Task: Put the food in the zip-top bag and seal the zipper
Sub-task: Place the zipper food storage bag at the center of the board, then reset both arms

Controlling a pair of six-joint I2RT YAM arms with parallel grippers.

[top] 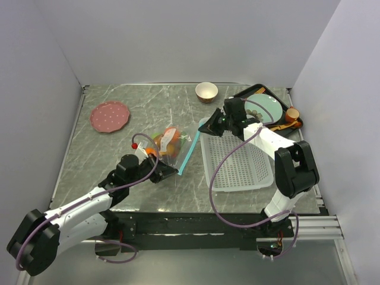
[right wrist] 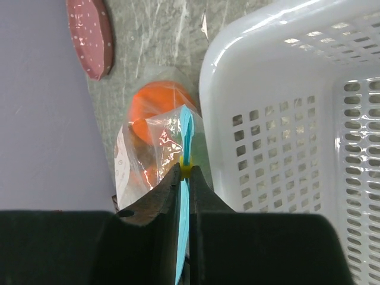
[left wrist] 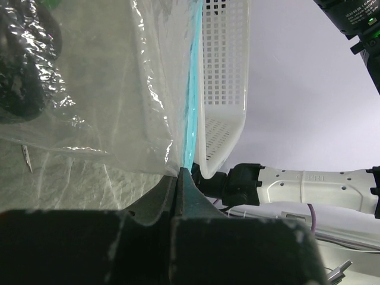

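The left end effector [top: 170, 171] is pinched shut on the near corner of the zip-top bag [top: 161, 148], where the zipper [top: 189, 152] ends, probably to anchor that end and hold the strip taut. The bag lies mid-bench [top: 148, 107] with the food, oranges [right wrist: 157, 101] showing through the film, inside it. The zipper runs up and right beside the basket [top: 237, 169]. At its far end the right end effector [top: 208, 126] is clamped on the strip, seemingly set to press it sealed. How much is sealed cannot be told.
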